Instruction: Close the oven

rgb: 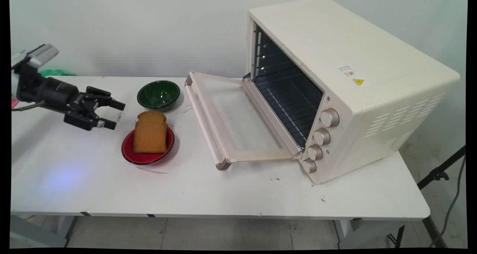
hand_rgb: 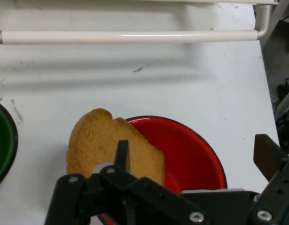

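My black gripper (rgb: 116, 115) hovers open just left of a red bowl (rgb: 130, 154) that holds slices of brown bread (rgb: 150, 134). Nothing sits between its fingers (rgb: 117, 105). In the hand view the bread (hand_rgb: 100, 145) leans in the red bowl (hand_rgb: 191, 154) right ahead of the gripper (hand_rgb: 196, 154), one fingertip (hand_rgb: 122, 154) in front of the bread and the other at the right. An empty green bowl (rgb: 158, 94) stands behind the red one and shows at the hand view's left edge as the green bowl (hand_rgb: 1, 145).
A cream toaster oven (rgb: 346, 82) stands on the right of the white table (rgb: 223, 194), its door (rgb: 227, 116) folded down flat toward the bowls, the door handle (hand_rgb: 130, 36) across the top of the hand view. A wire rack (rgb: 287, 104) sits inside.
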Controlling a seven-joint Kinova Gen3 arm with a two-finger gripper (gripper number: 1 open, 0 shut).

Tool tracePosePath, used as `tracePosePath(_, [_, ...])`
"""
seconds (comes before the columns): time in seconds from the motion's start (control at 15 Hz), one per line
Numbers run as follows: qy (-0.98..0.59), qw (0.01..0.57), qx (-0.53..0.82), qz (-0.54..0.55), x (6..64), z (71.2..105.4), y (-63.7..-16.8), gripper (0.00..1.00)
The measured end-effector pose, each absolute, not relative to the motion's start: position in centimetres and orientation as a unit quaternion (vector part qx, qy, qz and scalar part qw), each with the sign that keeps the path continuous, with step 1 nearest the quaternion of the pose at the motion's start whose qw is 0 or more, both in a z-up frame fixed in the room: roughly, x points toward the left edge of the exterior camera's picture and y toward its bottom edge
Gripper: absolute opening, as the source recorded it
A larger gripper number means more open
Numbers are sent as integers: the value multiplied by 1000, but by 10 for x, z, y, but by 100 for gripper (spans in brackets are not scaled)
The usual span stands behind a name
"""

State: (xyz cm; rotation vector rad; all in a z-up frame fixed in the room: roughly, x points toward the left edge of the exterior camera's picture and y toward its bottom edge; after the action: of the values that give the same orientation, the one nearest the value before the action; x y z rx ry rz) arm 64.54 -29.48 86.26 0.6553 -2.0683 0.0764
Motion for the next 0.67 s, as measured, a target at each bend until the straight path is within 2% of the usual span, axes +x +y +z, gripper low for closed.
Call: tracePosePath(0.67, [-856,424,287,75,595,895,-321,100])
